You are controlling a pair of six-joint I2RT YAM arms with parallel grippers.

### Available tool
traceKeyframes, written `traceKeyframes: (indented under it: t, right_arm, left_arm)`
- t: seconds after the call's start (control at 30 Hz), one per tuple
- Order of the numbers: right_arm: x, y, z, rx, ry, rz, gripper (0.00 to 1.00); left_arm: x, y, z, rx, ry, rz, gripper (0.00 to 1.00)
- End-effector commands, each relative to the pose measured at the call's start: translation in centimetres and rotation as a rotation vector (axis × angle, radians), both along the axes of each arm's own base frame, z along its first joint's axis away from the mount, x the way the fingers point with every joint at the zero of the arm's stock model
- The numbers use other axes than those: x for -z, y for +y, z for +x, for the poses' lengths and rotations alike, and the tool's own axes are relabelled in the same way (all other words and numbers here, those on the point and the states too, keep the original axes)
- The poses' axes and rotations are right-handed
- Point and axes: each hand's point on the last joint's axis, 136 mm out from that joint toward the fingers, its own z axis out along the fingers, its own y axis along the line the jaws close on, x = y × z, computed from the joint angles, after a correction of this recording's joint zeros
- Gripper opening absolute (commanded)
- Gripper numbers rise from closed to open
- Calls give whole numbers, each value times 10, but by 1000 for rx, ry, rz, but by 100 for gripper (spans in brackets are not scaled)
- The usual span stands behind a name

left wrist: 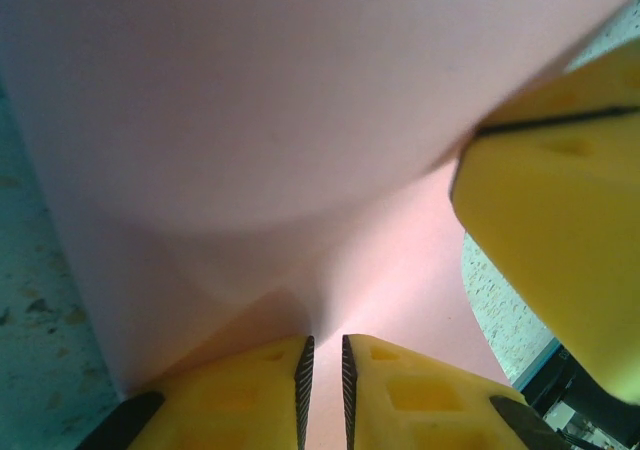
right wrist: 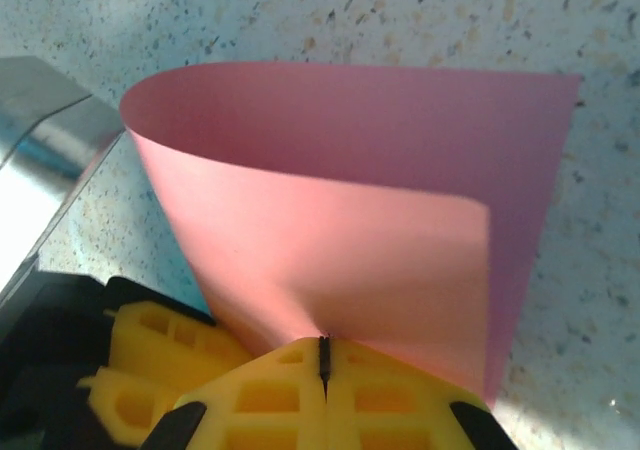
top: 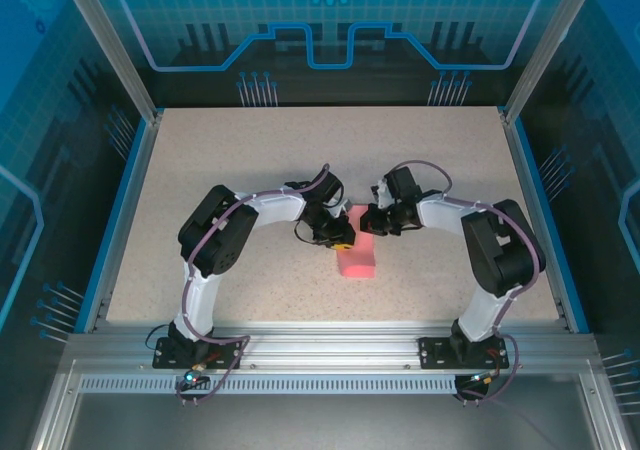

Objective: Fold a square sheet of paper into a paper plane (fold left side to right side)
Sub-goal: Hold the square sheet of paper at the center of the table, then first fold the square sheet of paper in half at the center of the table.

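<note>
Both arms bend inward, meeting over table (top: 250, 150) ctr. Left gripper (left wrist: 325, 362): jaws at narrow gap, resting at paper (right wrist: 330, 190). Right gripper (right wrist: 324, 355): jaws fully closed on same paper, which curls over.

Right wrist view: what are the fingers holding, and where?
The square sheet of paper, pinched by the right gripper at its near edge, where it curls over.

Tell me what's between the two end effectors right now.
The square sheet of paper, curled over: the top view shows it bridging the gap between the left end effector and the right end effector, only the right one pinching it.
</note>
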Motion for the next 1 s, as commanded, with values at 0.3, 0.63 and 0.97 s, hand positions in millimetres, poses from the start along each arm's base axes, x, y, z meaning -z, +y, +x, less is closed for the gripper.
traceKeyframes:
  t: [0.3, 0.63, 0.97]
  right_arm:
    - [39, -13, -9, 40, 147, -118, 0]
    - [50, -24, -15, 69, 201, -173, 0]
    - [52, -28, -15, 78, 210, -175, 0]
  left_arm:
    - [16, 12, -16, 34, 52, 66, 20]
    - [12, 18, -36, 66, 62, 70, 21]
    - [13, 23, -59, 86, 88, 64, 21]
